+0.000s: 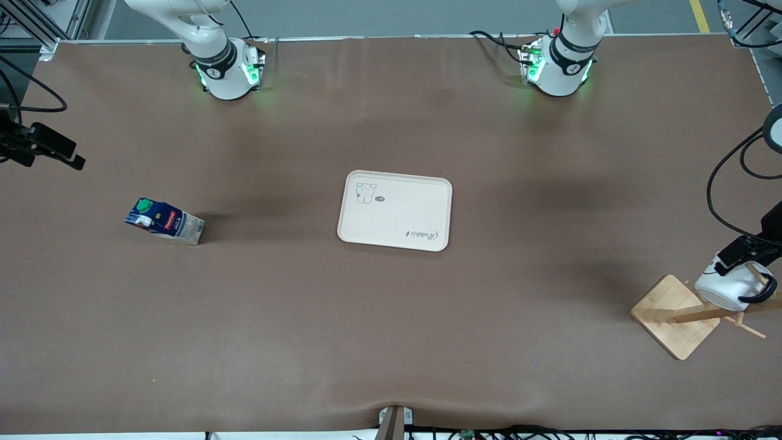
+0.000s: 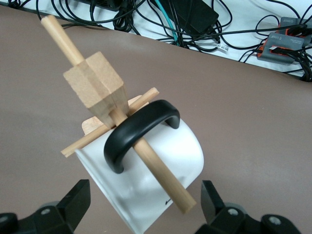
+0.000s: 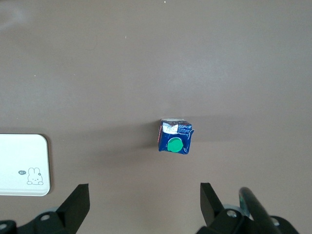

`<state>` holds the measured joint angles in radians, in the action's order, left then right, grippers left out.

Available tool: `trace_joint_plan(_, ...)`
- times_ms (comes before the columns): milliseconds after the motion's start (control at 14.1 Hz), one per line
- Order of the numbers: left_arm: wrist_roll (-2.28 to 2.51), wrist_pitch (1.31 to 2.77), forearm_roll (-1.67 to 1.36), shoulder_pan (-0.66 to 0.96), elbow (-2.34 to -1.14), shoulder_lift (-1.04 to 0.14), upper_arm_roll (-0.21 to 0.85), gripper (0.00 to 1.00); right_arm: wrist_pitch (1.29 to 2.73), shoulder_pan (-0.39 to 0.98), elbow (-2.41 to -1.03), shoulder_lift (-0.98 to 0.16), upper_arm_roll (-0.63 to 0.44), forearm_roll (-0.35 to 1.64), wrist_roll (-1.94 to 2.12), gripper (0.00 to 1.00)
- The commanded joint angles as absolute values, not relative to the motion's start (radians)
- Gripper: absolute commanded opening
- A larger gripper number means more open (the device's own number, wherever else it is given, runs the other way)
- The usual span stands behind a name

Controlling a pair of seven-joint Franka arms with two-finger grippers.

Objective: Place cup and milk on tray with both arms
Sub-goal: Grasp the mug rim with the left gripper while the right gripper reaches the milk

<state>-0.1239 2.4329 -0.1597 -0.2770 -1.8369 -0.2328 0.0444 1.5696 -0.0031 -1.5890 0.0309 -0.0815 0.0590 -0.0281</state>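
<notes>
Here the left gripper [image 2: 141, 207] hovers wide open around the cup [image 1: 727, 287], which hangs on a wooden rack [image 1: 678, 315]. The right gripper [image 3: 141, 207], open and empty, hangs above the milk [image 1: 165, 221], which stands at nine o'clock from the tray [image 1: 396, 211].

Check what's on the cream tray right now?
Nothing sits on the cream-white rectangular tray; only its printed rabbit and "Rabbit" script show. The dark-blue milk carton stands on the table, and the white mug hangs on the wooden rack.
</notes>
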Motion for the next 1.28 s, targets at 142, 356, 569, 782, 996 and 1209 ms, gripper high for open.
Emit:
trace_joint_plan(142,-0.155,2.451,-0.189,-0.275,-1.833,-0.238,0.048,0.77,1.604,-0.006,-1.562,-0.02,-0.077,0.057,-0.021,1.0)
trace_joint_plan(356,-0.155,2.451,-0.189,-0.27,-1.832,-0.238,0.054,0.55,1.629,-0.012,-1.563,-0.061,-0.075,0.063,-0.025,1.0)
trace_joint_plan(569,-0.155,2.451,-0.19,-0.273,-1.832,-0.233,0.087,0.34,1.658,-0.014,-1.565,-0.104,-0.077,0.061,-0.023,1.0)
trace_joint_plan(782,-0.158,2.448,-0.193,-0.273,-1.832,-0.226,0.101,0.1,1.66,-0.014,-1.565,-0.132,-0.077,0.055,-0.026,1.0)
trace_joint_plan(996,-0.158,2.439,-0.192,-0.272,-1.833,-0.221,0.113,0.0,1.664,-0.014,-1.559,-0.16,-0.077,0.057,-0.023,1.0)
trace_joint_plan(1209,-0.153,2.418,-0.187,-0.272,-1.835,-0.186,0.135,0.0,1.663,-0.017,-1.56,-0.167,-0.077,0.063,-0.032,1.0)
